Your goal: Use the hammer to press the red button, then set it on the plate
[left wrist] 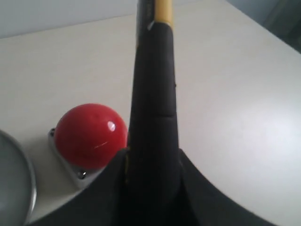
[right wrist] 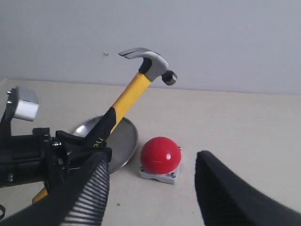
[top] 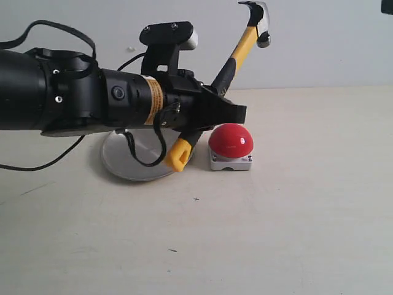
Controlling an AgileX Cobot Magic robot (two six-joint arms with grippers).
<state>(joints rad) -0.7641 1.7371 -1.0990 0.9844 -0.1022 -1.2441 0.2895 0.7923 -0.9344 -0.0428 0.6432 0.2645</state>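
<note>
My left gripper point(top: 216, 115) is shut on the black handle of the hammer point(top: 245, 42), which tilts up and to the right. Its steel head is raised high above the red button point(top: 231, 140), and its yellow end hangs low over the plate's point(top: 123, 161) right edge. In the left wrist view the handle point(left wrist: 153, 94) rises between the jaws of the left gripper point(left wrist: 153, 160), with the red button point(left wrist: 90, 135) beside it. My right gripper point(right wrist: 151, 162) is open and empty, facing the hammer point(right wrist: 132, 89), the red button point(right wrist: 160, 154) and the plate point(right wrist: 123, 141).
The button's grey base point(top: 230, 163) stands just right of the plate on the pale tabletop point(top: 295, 221). A white wall point(top: 325, 43) rises behind the table. The left arm's black body point(top: 55, 92) and its cable span the left half of the exterior view.
</note>
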